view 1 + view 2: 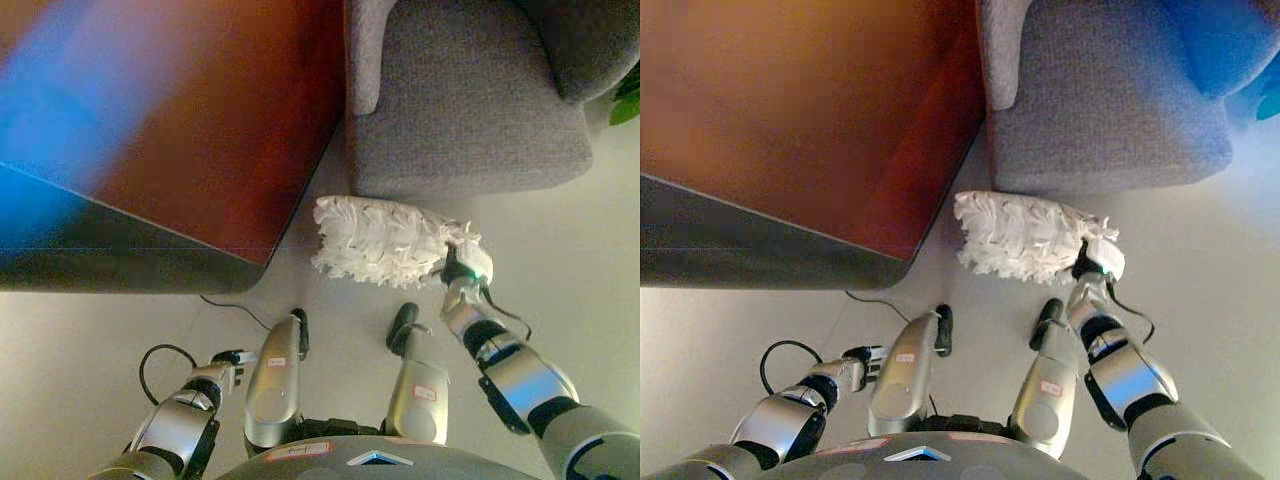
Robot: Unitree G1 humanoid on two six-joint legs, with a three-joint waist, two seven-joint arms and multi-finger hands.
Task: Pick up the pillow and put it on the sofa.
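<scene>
A pale, smooth floor (560, 230) runs beneath a reddish-brown wooden tabletop (230, 130) with a dark edge at the upper left, just beside a grey fabric armchair (470, 100) at the upper right, with green leaves (627, 103) at the right edge.

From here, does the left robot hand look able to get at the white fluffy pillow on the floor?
Probably not without moving. The left robot hand sits low at the robot's left side, well apart from the white fluffy pillow, which lies by the grey fabric sofa at the right robot hand.
</scene>
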